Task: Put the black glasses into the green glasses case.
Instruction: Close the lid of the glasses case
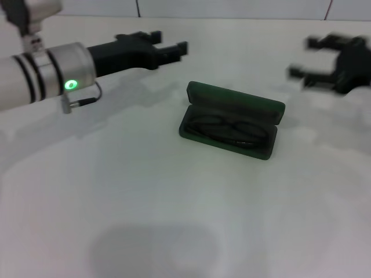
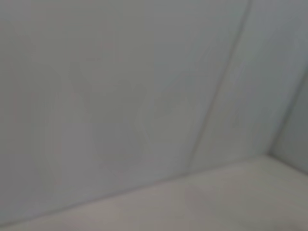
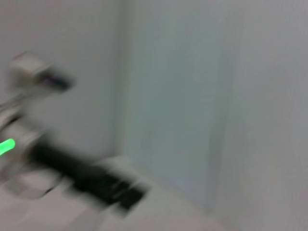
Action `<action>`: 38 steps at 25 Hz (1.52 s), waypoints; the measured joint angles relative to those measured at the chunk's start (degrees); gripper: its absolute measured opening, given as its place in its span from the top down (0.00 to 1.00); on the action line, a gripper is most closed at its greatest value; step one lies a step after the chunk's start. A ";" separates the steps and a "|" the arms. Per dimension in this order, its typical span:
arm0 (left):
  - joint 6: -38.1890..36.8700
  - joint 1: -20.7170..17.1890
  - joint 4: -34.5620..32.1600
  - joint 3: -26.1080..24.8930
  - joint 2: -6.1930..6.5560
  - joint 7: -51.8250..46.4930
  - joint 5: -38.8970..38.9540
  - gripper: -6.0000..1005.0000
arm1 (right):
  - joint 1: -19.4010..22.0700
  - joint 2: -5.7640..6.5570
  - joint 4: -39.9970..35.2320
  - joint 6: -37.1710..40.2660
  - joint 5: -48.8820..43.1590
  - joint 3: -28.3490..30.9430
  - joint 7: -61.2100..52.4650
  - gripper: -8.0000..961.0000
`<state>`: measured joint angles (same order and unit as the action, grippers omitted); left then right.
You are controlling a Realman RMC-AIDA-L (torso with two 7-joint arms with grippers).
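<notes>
The green glasses case lies open at the middle of the white table, its lid standing up at the back. The black glasses lie folded inside its lower half. My left gripper is open and empty, held above the table to the upper left of the case. My right gripper is open and empty at the far right, apart from the case and blurred. The right wrist view shows the left arm far off, blurred.
The white table spreads around the case. A tiled wall stands behind the table. The left arm's silver wrist with a green light is at the left edge.
</notes>
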<state>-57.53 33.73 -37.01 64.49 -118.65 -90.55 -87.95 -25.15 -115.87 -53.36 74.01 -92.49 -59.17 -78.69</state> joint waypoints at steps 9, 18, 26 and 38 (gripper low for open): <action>0.51 10.54 4.03 0.03 -1.00 -8.66 -11.97 0.21 | -0.40 0.26 8.51 -8.70 7.92 3.23 3.11 0.22; 5.33 19.20 8.19 3.82 -1.30 -20.66 -23.78 0.22 | -1.00 0.15 11.84 -10.64 7.87 2.98 6.66 0.22; 7.09 20.97 7.79 12.34 -0.90 -26.79 -25.51 0.22 | -1.12 0.33 12.74 -11.20 7.57 2.84 7.88 0.22; 4.27 13.20 3.15 13.95 -1.27 -24.79 -27.19 0.22 | -1.80 0.46 12.76 -12.06 7.35 2.77 7.98 0.22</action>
<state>-53.26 46.93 -33.86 78.44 -119.92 -115.34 -115.15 -26.95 -115.41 -40.60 61.96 -85.14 -56.40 -70.71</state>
